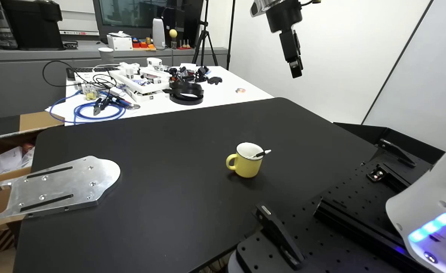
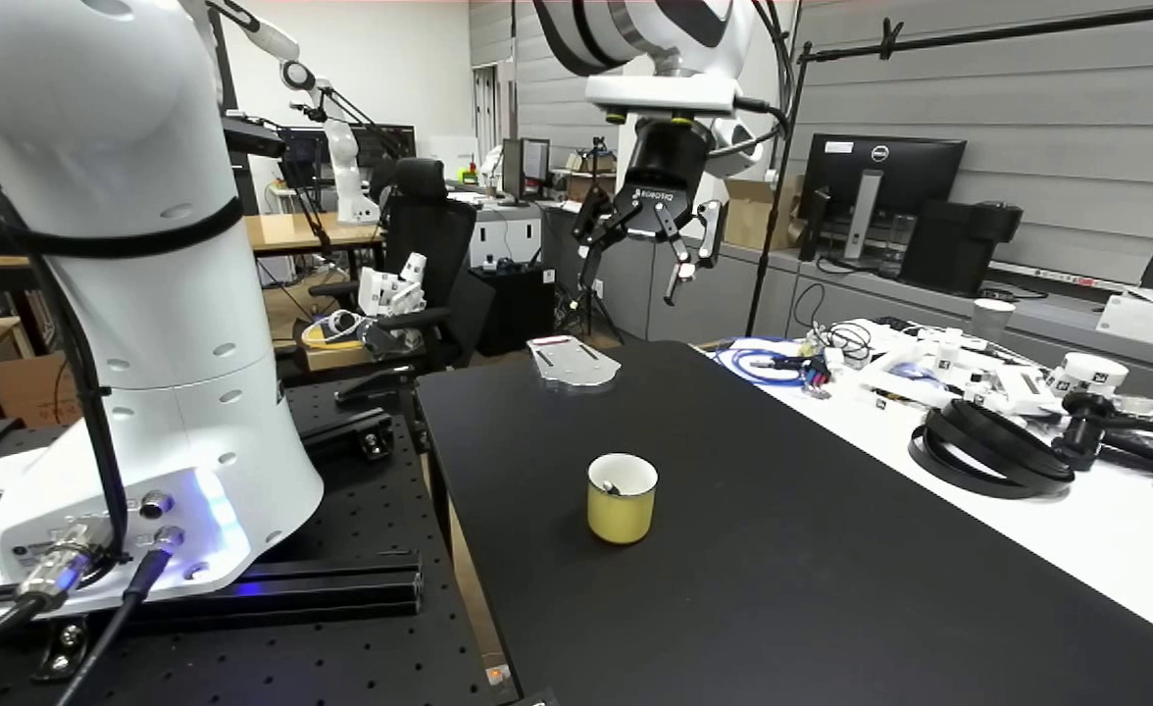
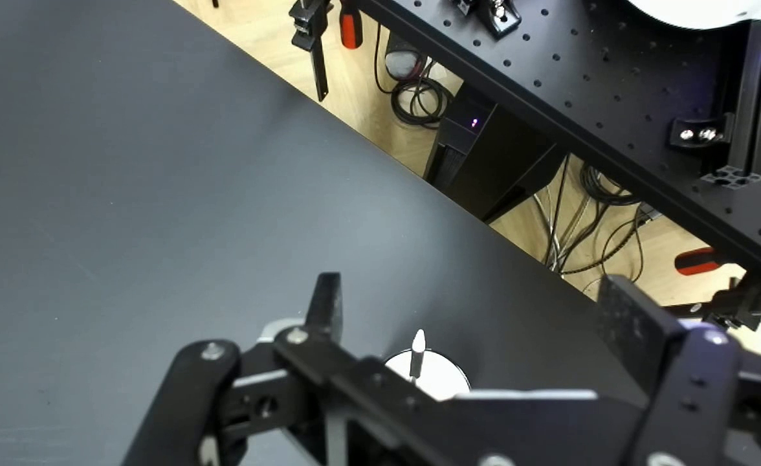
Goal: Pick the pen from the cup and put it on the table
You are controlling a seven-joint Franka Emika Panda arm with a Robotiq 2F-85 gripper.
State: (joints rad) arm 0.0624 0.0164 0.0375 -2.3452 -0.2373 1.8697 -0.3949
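The small yellow cup [image 1: 247, 167] stands upright on the black table [image 1: 151, 227], and its white inside shows in both exterior views [image 2: 621, 515]. A short black pen [image 1: 261, 153] with a white tip leans in the cup, its tip sticking out past the rim. In the wrist view the pen [image 3: 417, 353] and part of the cup's white inside [image 3: 442, 378] show between the fingers; the rest of the cup is hidden behind the gripper. My gripper [image 2: 626, 289] is open and empty, high above the table and well clear of the cup. It also shows in the wrist view [image 3: 474, 298].
A flat metal plate [image 1: 56, 182] lies at the table's edge, also seen in an exterior view [image 2: 574, 361]. A white table [image 1: 223, 91] with cables, tools and white parts adjoins. The robot's perforated base board [image 3: 587, 84] stands across a gap from the black table.
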